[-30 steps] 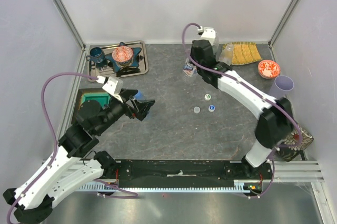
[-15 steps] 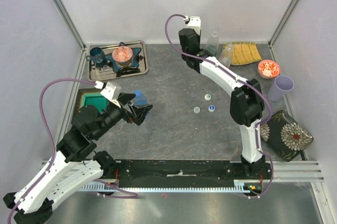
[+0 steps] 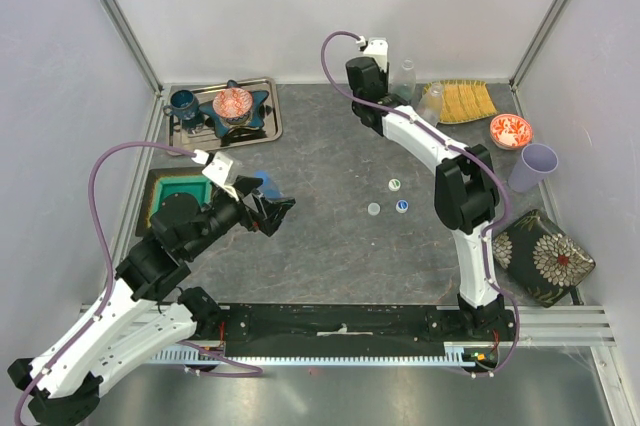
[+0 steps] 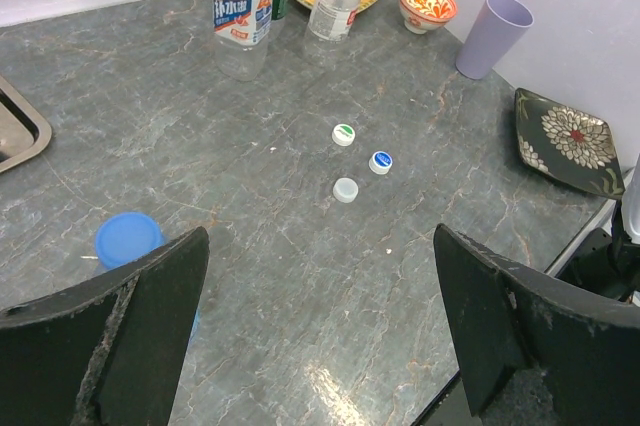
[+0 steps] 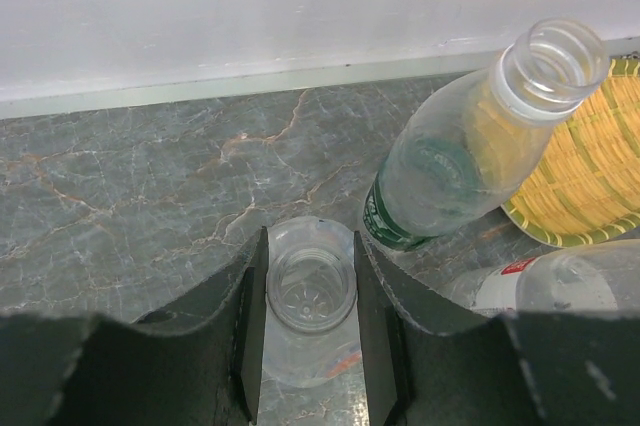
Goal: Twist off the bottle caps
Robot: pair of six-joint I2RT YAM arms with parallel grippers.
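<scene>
neck of an uncapped clear plastic bottle point(image 5: 310, 298) sits clamped in the narrow right pincer point(image 5: 310, 258) at the back of the grey bench point(image 5: 150, 176), body in view. left pincer point(image 4: 320, 238) gapes wide, a blue-capped bottle point(image 4: 128, 238) half behind its finger.

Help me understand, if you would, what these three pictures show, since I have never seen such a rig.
Two robot arms are bolted at the near edge of a table. One picture looks down from above; the other two come from a camera on each wrist. The right end effector is shut on an uncapped clear bottle, beside a greenish bottle. The left end effector is open and empty, near a blue-capped bottle. Three loose caps lie mid-table; a lilac cup stands at the right.
</scene>
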